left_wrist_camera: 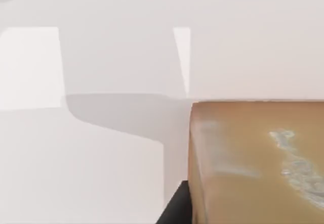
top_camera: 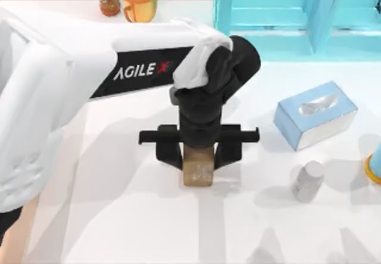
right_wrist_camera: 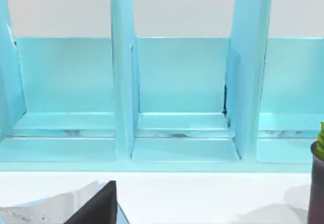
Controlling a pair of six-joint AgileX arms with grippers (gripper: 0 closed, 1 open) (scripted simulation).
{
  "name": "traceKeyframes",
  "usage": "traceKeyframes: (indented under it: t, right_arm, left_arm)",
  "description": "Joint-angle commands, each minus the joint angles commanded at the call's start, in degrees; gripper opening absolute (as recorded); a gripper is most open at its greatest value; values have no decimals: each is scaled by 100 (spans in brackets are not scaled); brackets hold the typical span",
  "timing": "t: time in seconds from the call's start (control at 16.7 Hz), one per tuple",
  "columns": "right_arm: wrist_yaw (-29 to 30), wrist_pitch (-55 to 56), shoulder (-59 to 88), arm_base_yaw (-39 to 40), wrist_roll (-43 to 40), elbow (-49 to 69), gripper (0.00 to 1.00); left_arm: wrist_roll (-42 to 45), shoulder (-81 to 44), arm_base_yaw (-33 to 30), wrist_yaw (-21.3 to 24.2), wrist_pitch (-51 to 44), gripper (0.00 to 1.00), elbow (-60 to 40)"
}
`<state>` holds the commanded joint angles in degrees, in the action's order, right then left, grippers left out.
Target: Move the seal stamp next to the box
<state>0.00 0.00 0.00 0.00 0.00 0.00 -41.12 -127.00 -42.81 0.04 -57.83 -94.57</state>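
Mid-table: one seal stamp (top_camera: 198,170) | between left gripper (top_camera: 198,155) jaws

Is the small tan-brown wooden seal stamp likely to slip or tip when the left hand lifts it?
The small tan-brown wooden seal stamp looks a rigid block, so it should not bend. Its flat sides suit the left hand, whose fingers straddle it. It seems taller than wide, so a nudge could probably tip it.
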Motion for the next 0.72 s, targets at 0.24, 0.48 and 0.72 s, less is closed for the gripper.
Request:
traceKeyframes:
  t: [0.24,0.48,0.72]
  right_arm:
    - [0,0,0,0,0,0,100]
    - [0,0,0,0,0,0,100]
    - [0,0,0,0,0,0,100]
  left_arm:
    - [6,7,3,1,-1,0,-7]
    - [7,90,-4,2,-381,0,-251]
    - [-2,267,-2,-1,-954,0,-685]
